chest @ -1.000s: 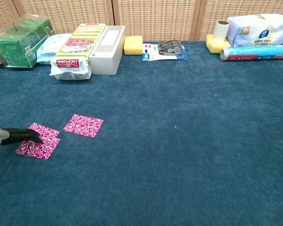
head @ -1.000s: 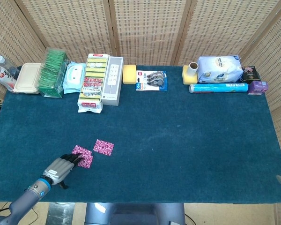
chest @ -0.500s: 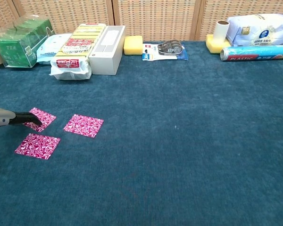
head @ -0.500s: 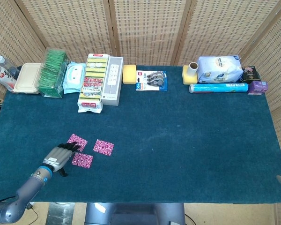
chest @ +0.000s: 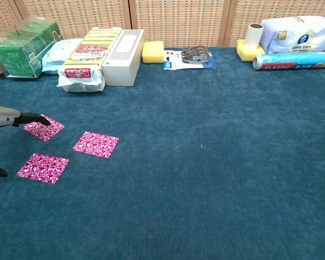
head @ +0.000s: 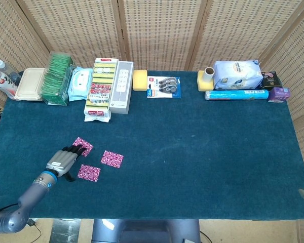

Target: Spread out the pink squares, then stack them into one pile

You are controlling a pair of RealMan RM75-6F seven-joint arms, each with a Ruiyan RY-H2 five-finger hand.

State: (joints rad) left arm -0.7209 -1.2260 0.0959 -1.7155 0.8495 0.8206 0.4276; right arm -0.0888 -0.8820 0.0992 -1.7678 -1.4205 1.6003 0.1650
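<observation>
left hand flat, fingers pressing the far square; near square and middle square lie apart, right hand unseen.

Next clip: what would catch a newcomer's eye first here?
Three pink squares lie apart from one another on the dark teal table, near its front left corner. The left hand rests its fingers on the farthest-left square. A row of packaged goods lines the back edge.
</observation>
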